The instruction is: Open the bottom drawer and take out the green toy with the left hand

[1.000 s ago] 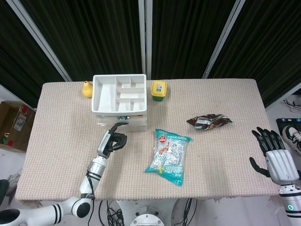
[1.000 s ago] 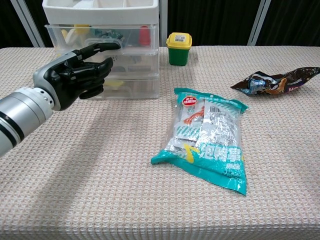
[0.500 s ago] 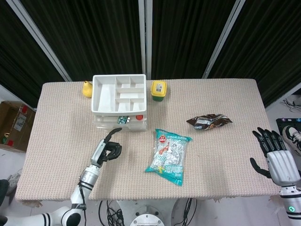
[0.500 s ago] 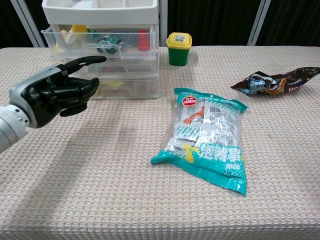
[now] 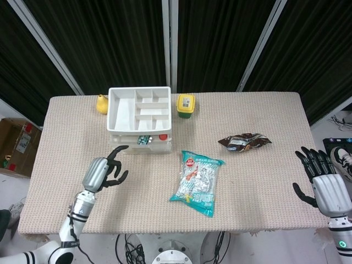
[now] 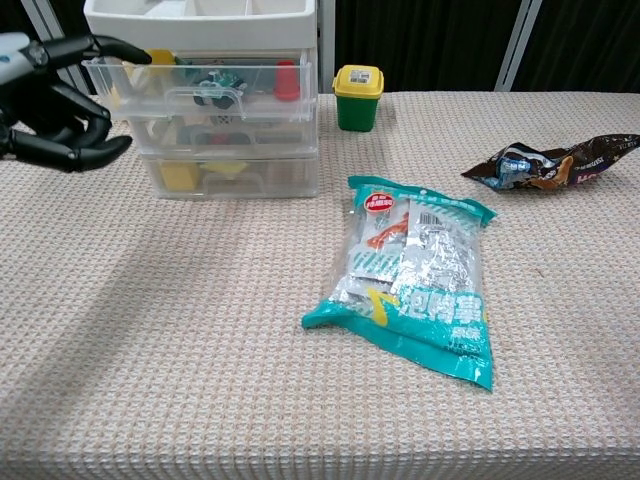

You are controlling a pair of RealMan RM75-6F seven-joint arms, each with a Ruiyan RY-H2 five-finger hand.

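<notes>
The white drawer unit (image 5: 122, 113) stands at the table's back left, with a compartment tray on top. Its uppermost clear drawer (image 6: 200, 75) is pulled out a little, showing a green toy (image 6: 211, 84) beside a red piece (image 6: 287, 80) and a yellow piece. From above, the green toy (image 5: 143, 140) peeks out past the unit's front. The bottom drawer (image 6: 235, 175) is pushed in, with yellow items behind its clear front. My left hand (image 5: 103, 171) hovers left of and in front of the unit, fingers spread, holding nothing. My right hand (image 5: 323, 183) rests open at the table's right edge.
A teal snack bag (image 5: 197, 182) lies mid-table. A brown wrapper (image 5: 245, 142) lies to the right. A small green bin with a yellow lid (image 5: 186, 105) stands right of the drawer unit. A yellow toy (image 5: 102, 103) sits at its back left.
My left hand drew back from the drawer front, pulling the uppermost drawer out, then let go and moved off to the left. The right hand stayed put.
</notes>
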